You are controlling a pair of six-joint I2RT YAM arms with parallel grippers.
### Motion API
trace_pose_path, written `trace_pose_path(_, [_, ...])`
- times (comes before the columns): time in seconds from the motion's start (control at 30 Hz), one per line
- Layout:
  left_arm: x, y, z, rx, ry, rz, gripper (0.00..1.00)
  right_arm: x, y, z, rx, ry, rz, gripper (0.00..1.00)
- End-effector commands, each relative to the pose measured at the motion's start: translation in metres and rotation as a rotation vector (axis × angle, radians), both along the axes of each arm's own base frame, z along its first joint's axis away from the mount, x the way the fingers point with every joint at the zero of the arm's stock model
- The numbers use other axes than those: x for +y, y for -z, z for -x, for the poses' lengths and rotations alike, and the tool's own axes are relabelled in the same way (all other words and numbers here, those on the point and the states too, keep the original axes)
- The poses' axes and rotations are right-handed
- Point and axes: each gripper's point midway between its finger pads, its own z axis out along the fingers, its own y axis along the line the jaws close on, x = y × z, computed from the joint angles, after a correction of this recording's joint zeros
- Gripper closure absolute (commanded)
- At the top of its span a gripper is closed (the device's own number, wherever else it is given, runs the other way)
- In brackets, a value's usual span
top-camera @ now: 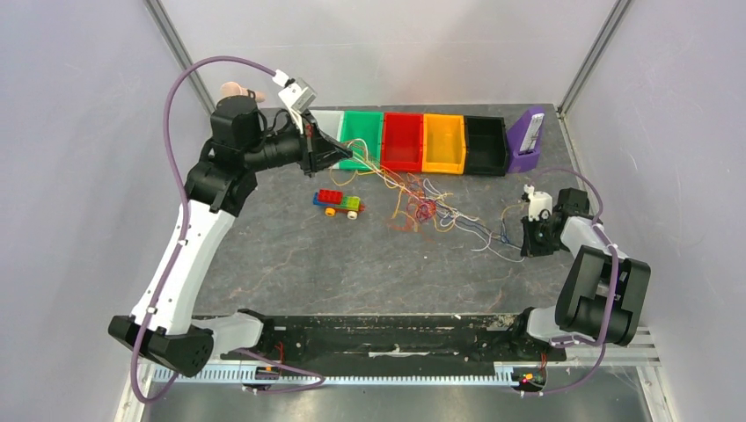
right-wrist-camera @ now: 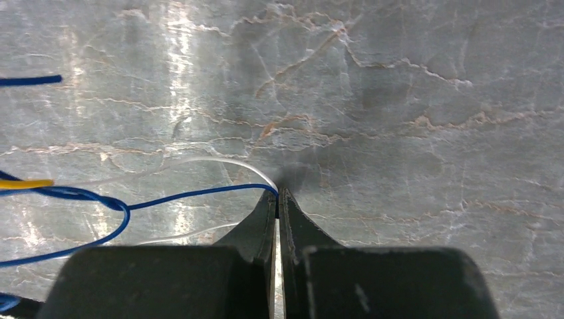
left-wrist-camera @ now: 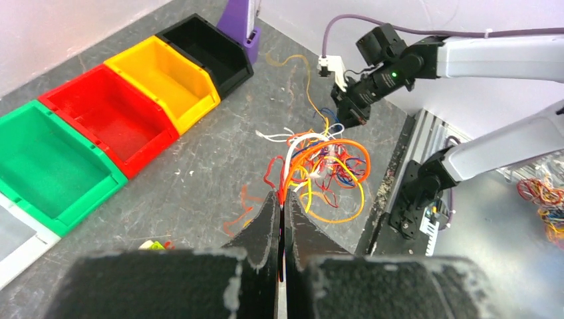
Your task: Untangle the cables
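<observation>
The cables (top-camera: 424,209) form a loose orange, red, yellow, white and blue tangle mid-table, drawn out between both arms. My left gripper (top-camera: 354,155) hovers raised by the green bin's front. In the left wrist view it (left-wrist-camera: 282,199) is shut on a bundle of orange, red and white strands that run down to the tangle (left-wrist-camera: 327,163). My right gripper (top-camera: 526,243) sits low at the table's right side. Its fingertips (right-wrist-camera: 278,195) are shut on a blue cable (right-wrist-camera: 193,195) and a white cable (right-wrist-camera: 219,161) just above the table.
A row of bins stands at the back: white (top-camera: 329,122), green (top-camera: 361,132), red (top-camera: 403,141), yellow (top-camera: 443,143), black (top-camera: 486,146), then a purple holder (top-camera: 528,139). A small brick toy car (top-camera: 340,203) lies left of the tangle.
</observation>
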Motion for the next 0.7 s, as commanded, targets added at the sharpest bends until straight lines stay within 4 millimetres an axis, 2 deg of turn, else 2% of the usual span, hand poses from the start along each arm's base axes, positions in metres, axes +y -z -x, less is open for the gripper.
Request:
trace_pose_path(0.0, [-0.012, 0.018, 0.018, 0.053, 0.064, -0.012, 0.98, 0.014, -0.011, -0.011, -0.058, -0.068, -0.08, 1.0])
trace_pose_path(0.13, [-0.036, 0.084, 0.039, 0.123, 0.138, -0.093, 0.98, 0.053, -0.022, -0.013, -0.069, -0.176, -0.201, 1.0])
trace_pose_path(0.23, [-0.045, 0.126, 0.037, 0.159, 0.133, -0.15, 0.98, 0.076, -0.029, -0.013, -0.071, -0.245, -0.245, 1.0])
trace_pose_path(0.33, [-0.057, 0.173, 0.047, 0.144, 0.193, -0.31, 0.98, 0.094, -0.028, -0.008, -0.053, -0.321, -0.248, 0.98])
trace_pose_path(0.43, [-0.066, 0.21, 0.057, 0.175, 0.234, -0.403, 0.92, 0.098, -0.028, -0.008, -0.045, -0.352, -0.234, 0.73])
trace_pose_path(0.5, [-0.065, 0.223, 0.048, 0.202, 0.191, -0.427, 0.89, 0.096, -0.035, -0.015, -0.05, -0.361, -0.226, 0.59])
trace_pose_path(0.6, [-0.066, 0.225, 0.035, 0.197, 0.183, -0.433, 0.9, 0.1, -0.053, -0.025, -0.066, -0.418, -0.246, 0.33])
trace_pose_path(0.67, [-0.078, 0.216, 0.038, 0.206, 0.248, -0.396, 0.97, 0.108, -0.069, -0.033, -0.097, -0.454, -0.282, 0.19])
